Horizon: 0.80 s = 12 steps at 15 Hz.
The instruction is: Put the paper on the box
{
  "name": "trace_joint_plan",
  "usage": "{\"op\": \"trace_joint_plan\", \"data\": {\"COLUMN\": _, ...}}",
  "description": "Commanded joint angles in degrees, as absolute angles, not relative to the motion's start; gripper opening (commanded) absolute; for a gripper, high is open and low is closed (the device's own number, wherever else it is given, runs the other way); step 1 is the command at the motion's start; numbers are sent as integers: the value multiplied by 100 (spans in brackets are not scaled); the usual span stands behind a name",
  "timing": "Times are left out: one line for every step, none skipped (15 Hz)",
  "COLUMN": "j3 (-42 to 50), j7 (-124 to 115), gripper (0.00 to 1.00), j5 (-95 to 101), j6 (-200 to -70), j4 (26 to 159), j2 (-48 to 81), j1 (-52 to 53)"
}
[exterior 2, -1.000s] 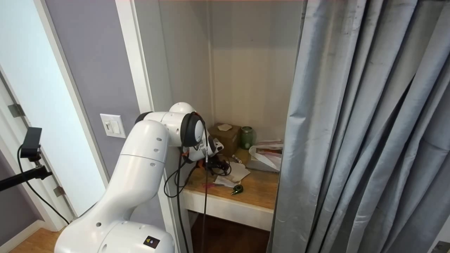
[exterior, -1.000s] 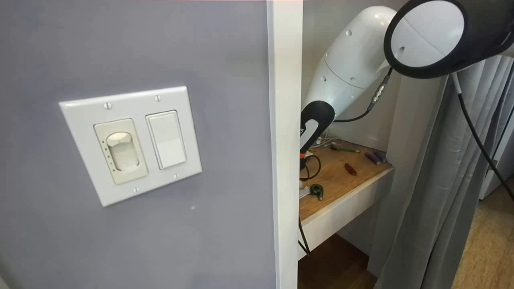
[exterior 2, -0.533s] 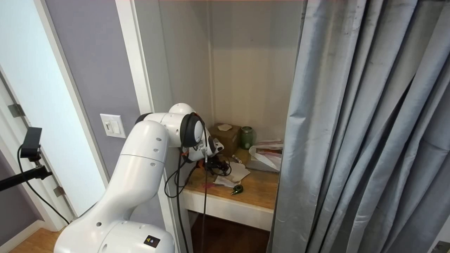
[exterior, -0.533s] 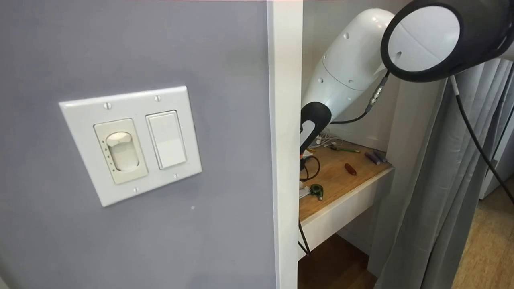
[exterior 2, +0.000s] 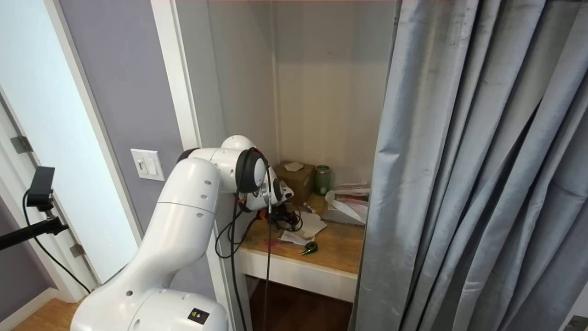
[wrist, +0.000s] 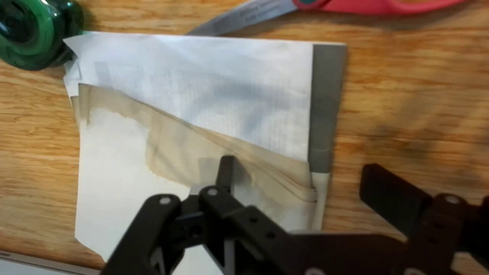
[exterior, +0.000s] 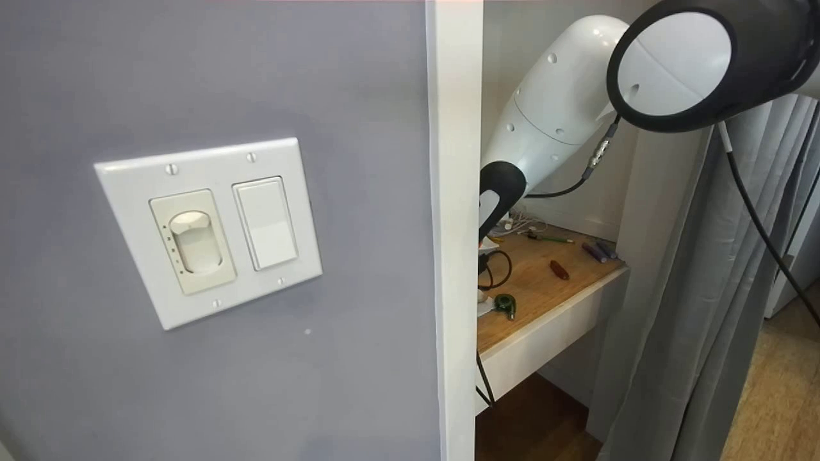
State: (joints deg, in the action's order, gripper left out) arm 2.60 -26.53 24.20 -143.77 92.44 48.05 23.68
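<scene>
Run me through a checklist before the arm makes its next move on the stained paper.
1. Gripper open: ok, its fingers stand apart.
2. Edge of the stained paper between them: ok in the wrist view.
3. Low enough to pinch: cannot tell, the height is unclear.
4. Paper lying alone: not ok, it overlaps a white sheet that might come along.
5. Scissors and green object off the stained paper: ok, they lie beyond its edges.
6. Top of the box free: not ok, a paper scrap lies on it in an exterior view.
</scene>
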Motion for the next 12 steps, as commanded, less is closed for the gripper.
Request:
{"op": "trace_joint_plan", "data": {"j3": 320, "j7": -2475, "gripper": 84, "j5": 2142, "j6": -14326, "j4": 9084, "j2": 4939, "j1": 2363}}
{"op": "trace_joint_plan", "data": {"j3": 345, "j7": -2494, "gripper": 82, "j5": 2134, "j6": -14323, "j4": 9091, "j2": 4927, "j1": 2368}}
{"op": "trace_joint_plan", "data": {"j3": 362, "j7": -2505, "gripper": 82, "j5": 2121, "j6": -14320, "j4": 9096, "j2": 4917, "j1": 2366}}
{"op": "trace_joint_plan", "data": {"j3": 374, "j7": -2507, "gripper": 80, "j5": 2107, "j6": -14330, "j4": 9106, "j2": 4903, "j1": 2357}}
{"op": "trace_joint_plan", "data": {"j3": 392, "j7": -2513, "gripper": 78, "j5": 2099, "j6": -14333, "j4": 9112, "j2": 4892, "j1": 2351}}
{"op": "trace_joint_plan", "data": {"j3": 405, "j7": -2513, "gripper": 78, "j5": 2086, "j6": -14339, "j4": 9116, "j2": 4883, "j1": 2342}}
{"op": "trace_joint_plan", "data": {"j3": 419, "j7": -2516, "gripper": 78, "j5": 2074, "j6": -14339, "j4": 9118, "j2": 4877, "j1": 2336}}
{"op": "trace_joint_plan", "data": {"j3": 428, "j7": -2513, "gripper": 76, "j5": 2061, "j6": -14343, "j4": 9120, "j2": 4873, "j1": 2326}}
{"op": "trace_joint_plan", "data": {"j3": 432, "j7": -2506, "gripper": 74, "j5": 2048, "j6": -14348, "j4": 9120, "j2": 4872, "j1": 2317}}
{"op": "trace_joint_plan", "data": {"j3": 430, "j7": -2498, "gripper": 70, "j5": 2036, "j6": -14346, "j4": 9116, "j2": 4877, "j1": 2310}}
{"op": "trace_joint_plan", "data": {"j3": 415, "j7": -2478, "gripper": 69, "j5": 2011, "j6": -14346, "j4": 9109, "j2": 4884, "j1": 2298}}
{"op": "trace_joint_plan", "data": {"j3": 404, "j7": -2469, "gripper": 65, "j5": 1988, "j6": -14343, "j4": 9101, "j2": 4893, "j1": 2294}}
